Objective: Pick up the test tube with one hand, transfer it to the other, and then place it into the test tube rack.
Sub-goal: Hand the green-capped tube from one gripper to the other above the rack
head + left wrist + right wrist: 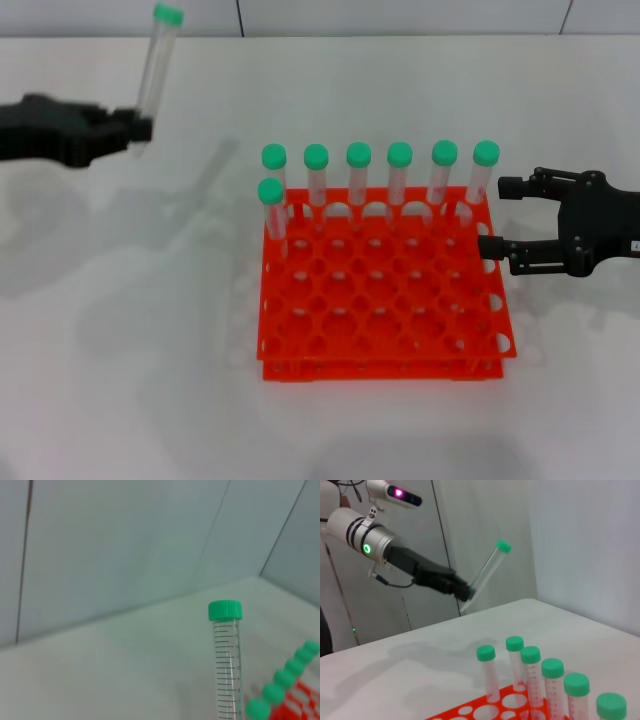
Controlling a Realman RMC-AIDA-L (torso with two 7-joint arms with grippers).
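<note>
Test tube [225,670]: black graduation marks

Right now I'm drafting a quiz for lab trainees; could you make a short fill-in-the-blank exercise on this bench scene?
1. The left end effector grips a clear plastic test tube with a green screw cap near its ____ end.
2. The square orange plastic test tube rack holds ____ green-capped tubes.
3. Six stand in the rack's ____ row.
4. The right end effector, beside the rack, has its fingers ____.

Missing words: lower; seven; back; open
</note>
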